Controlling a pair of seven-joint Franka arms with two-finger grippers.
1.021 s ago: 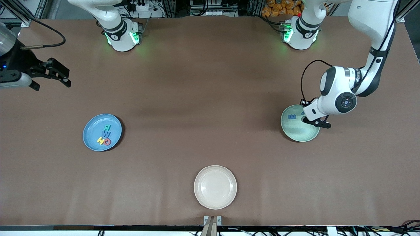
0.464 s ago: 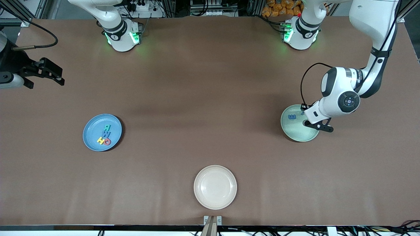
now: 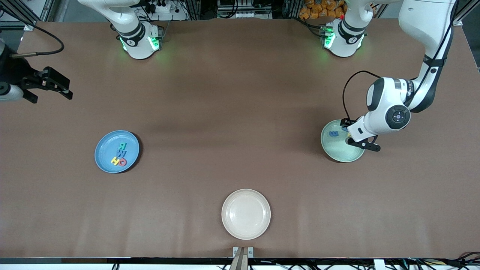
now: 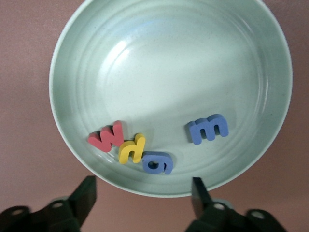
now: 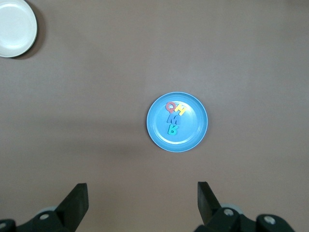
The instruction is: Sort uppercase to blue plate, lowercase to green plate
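Left wrist view: all four lowercase letters (image 4: 157,140) are seen in the green plate (image 4: 96,58); the left tool (image 4: 140,193) is spread wide and empty above it. The right tool (image 5: 142,198), also wide and empty, is parked high over the tabletop. With the uppercase letters (image 3: 120,154) on the blue plate (image 3: 103,146), only withdrawal appears needed.

Table centre between the blue plate (image 3: 117,151) and green plate (image 3: 342,141) is bare and passable; cream plate (image 3: 246,213) sits nearest the camera; left gripper (image 3: 354,135) hangs low over the green plate's rim, jaws spread; right gripper (image 3: 50,85) hangs clear at the right arm's end.
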